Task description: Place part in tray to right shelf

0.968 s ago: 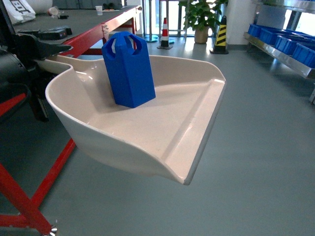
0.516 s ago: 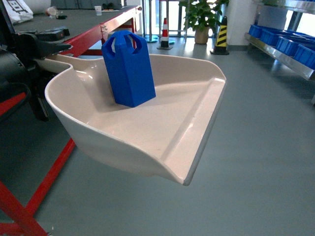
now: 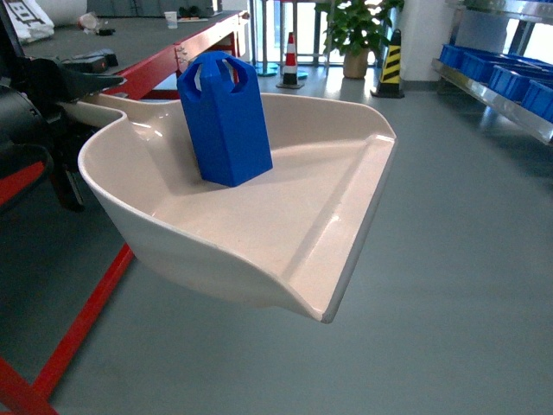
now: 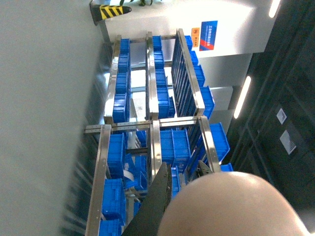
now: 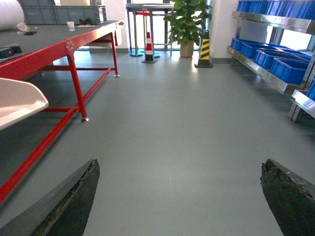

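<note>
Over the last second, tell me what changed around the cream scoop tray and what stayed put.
The background drifted slightly, so the base is creeping along. The bright-blue peaked plastic part stayed upright in the cream-white dustpan-shaped tray, the left gripper kept the handle, and the right gripper stayed open.

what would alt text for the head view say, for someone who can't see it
A small bright-blue part stands upright in a cream-white tray held above a grey floor by its handle at the left edge. Behind are a red-framed table, a potted plant and traffic cones, with blue crates on a steel shelf at far right.
</note>
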### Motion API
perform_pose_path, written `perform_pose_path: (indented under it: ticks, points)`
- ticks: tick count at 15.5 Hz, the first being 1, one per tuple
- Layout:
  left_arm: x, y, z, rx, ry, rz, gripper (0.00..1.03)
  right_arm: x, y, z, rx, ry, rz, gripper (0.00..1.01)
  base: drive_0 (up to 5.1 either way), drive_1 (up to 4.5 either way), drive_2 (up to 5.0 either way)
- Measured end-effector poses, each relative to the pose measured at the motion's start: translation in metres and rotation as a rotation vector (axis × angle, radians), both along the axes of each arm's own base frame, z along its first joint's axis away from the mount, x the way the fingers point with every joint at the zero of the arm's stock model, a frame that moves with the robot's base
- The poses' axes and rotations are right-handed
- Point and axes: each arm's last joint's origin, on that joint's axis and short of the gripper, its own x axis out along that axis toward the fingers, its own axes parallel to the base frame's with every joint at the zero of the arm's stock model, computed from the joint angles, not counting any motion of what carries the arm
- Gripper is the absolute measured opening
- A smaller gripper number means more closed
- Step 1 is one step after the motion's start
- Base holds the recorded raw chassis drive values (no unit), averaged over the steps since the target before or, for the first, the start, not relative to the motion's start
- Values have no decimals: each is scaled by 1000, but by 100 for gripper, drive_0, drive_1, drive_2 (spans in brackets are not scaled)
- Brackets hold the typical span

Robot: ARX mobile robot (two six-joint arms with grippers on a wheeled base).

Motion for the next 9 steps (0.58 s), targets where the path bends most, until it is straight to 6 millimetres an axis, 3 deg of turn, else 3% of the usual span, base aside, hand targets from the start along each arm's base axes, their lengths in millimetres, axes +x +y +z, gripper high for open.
perform_pose_path:
  ticks: [9]
  points:
    - [0,0,0,1,3,-1,12,0,0,0,0,1,0,98,4,429,-421]
